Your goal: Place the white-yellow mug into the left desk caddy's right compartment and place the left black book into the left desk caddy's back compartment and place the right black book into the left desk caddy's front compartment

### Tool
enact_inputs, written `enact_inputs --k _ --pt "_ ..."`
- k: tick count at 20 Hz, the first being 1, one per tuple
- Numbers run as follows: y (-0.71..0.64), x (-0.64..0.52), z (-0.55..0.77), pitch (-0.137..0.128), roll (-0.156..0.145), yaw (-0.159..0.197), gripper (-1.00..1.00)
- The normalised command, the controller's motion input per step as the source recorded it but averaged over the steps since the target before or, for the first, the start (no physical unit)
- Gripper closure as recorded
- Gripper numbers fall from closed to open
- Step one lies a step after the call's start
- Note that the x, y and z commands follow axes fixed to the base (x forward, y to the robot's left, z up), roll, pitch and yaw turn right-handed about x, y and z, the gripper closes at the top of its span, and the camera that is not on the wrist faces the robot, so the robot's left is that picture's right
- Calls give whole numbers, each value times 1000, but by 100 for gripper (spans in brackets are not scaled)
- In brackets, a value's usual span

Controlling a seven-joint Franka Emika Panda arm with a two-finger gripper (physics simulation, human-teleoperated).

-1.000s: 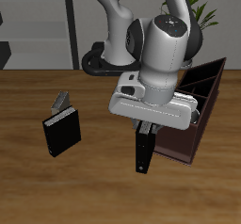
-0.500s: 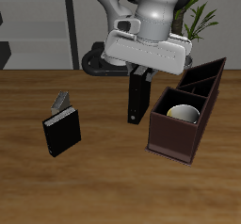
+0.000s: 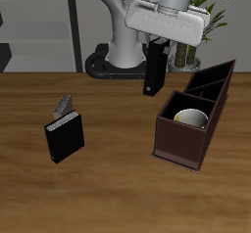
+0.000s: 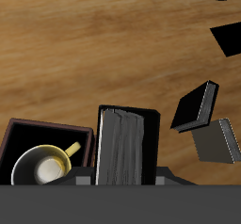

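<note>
My gripper (image 3: 158,49) is shut on the right black book (image 3: 154,72), which hangs upright in the air with its small white dot at the lower end. It hangs above the table, behind and beside the left desk caddy (image 3: 181,147). The white-yellow mug (image 3: 190,116) stands in the caddy's large compartment. The caddy's two narrow slots (image 3: 211,84) hold nothing. The left black book (image 3: 65,137) stands on the table far from the caddy. In the wrist view I see the held book (image 4: 127,148), the mug (image 4: 47,168), the caddy wall (image 4: 47,126) and the left black book (image 4: 195,105).
A grey patterned book (image 3: 63,106) leans just behind the left black book; it also shows in the wrist view (image 4: 218,141). The robot's base (image 3: 118,61) and a potted plant (image 3: 206,7) are at the table's back. Shelving stands behind the table.
My gripper has risen with the right black book and carried it from low near the caddy's front corner up and toward the table's back.
</note>
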Motion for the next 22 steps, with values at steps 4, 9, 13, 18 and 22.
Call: enact_inputs --k 4,9,13,18,22 --pt "333 -439 81 -27 46 7 100" --pt "325 -404 7 -25 39 -29 100" --pt "331 -370 -71 -23 36 -22 100" --pt "234 -312 -158 -43 19 -26 100" --pt "339 -408 -312 -33 48 -14 100"
